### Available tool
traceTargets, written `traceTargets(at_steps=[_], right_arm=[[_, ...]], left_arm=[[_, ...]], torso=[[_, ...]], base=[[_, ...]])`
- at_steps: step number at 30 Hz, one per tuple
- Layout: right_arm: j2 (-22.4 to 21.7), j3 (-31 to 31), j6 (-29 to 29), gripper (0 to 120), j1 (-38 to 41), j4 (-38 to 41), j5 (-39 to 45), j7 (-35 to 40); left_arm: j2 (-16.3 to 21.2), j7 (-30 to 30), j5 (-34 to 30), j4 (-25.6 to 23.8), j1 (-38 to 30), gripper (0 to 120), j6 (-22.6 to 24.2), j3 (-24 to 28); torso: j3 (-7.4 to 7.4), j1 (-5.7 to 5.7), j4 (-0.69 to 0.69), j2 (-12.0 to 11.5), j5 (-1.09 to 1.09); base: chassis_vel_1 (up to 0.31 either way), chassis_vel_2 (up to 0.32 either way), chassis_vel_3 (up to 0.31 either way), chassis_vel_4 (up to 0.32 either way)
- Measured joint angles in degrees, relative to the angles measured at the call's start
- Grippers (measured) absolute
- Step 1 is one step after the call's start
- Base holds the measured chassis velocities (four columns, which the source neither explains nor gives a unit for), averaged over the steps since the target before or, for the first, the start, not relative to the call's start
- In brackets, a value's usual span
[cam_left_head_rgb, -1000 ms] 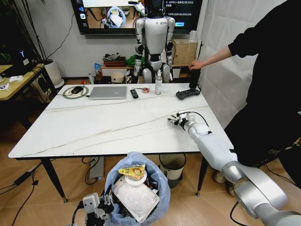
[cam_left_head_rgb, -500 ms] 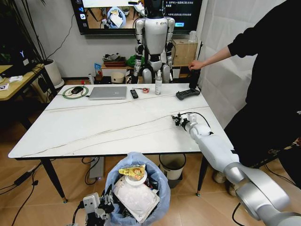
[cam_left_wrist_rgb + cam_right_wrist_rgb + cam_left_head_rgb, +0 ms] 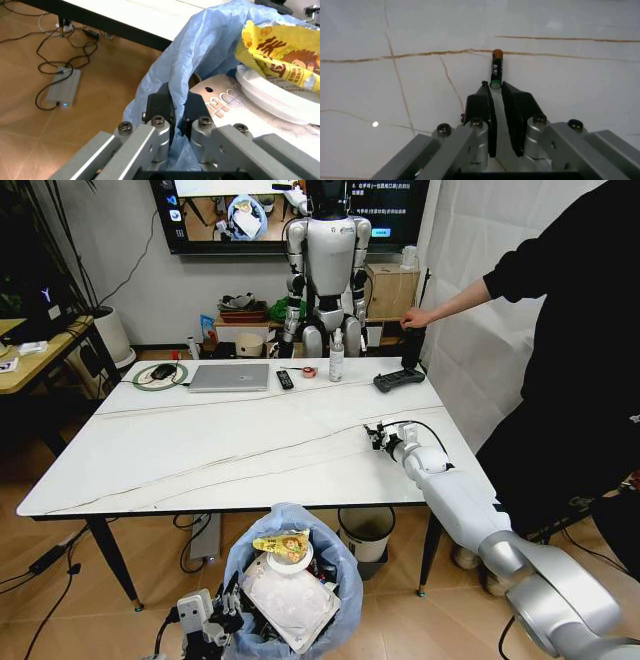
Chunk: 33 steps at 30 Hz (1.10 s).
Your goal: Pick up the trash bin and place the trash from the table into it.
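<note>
- The left gripper (image 3: 177, 112) is down below the near edge of the table (image 3: 200, 450); its jaws are pressed together on a fold of the blue bag at the rim of the trash bin (image 3: 290, 580), so the bin hangs where things can be dropped in from above.
- The bin is already quite full — a white plate (image 3: 270, 101) with a yellow wrapper (image 3: 280, 48) lies on top, and a flat white packet (image 3: 290, 605) below it.
- The right gripper (image 3: 497, 88) reaches over the right part of the table, low over the marble; its jaws are nearly closed and hold the near end of a small battery (image 3: 495, 69), which points away from the fingers, along the surface.
- I judge the grip on one end only is thin — the battery can slip or swing when it is carried.
- The table near the gripper has no other litter that I can see; the laptop (image 3: 230, 376) and the black controller (image 3: 399, 380) at the far side are not trash.
</note>
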Motion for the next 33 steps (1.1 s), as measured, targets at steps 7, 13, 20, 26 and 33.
traceTargets(at_steps=[7,13,20,26,33], right_arm=[[-2.93,0.81,-1.83,10,-2.91,8.14,2.03,0.77],[-2.75,1.16,-1.55,10,-3.07,8.23,1.79,1.51],[-1.63,1.18,-1.11,30,-2.55,6.35,1.67,2.92],[-0.58,1.35,-1.12,57,-1.76,5.41,2.28,4.12],[0.56,1.40,-1.61,79,-0.57,3.50,2.02,5.40]], left_arm=[[1.51,-0.09,-1.05,-0.02,-0.36,0,0.39,0.12],[2.69,-0.29,-2.86,-0.48,-0.80,0,0.90,-0.39],[2.98,-0.40,-3.74,-0.51,-1.09,0,1.12,-0.73],[2.91,-0.46,-3.91,0.02,-1.54,0,1.24,-0.78],[2.82,-0.49,-3.95,0.29,-1.73,0,1.28,-0.77]], torso=[[0.00,0.01,-0.02,-0.01,-0.02],[-0.01,0.00,0.00,-0.01,-0.02],[-0.01,0.00,0.00,0.00,-0.02],[-0.02,-0.01,0.00,0.00,-0.02],[-0.02,-0.01,0.00,0.00,-0.02]], base=[[0.000,0.000,0.000,0.000],[0.000,0.000,0.000,0.000],[0.000,0.000,0.000,0.000],[0.000,0.000,0.000,0.000],[0.000,0.000,0.000,0.000]])
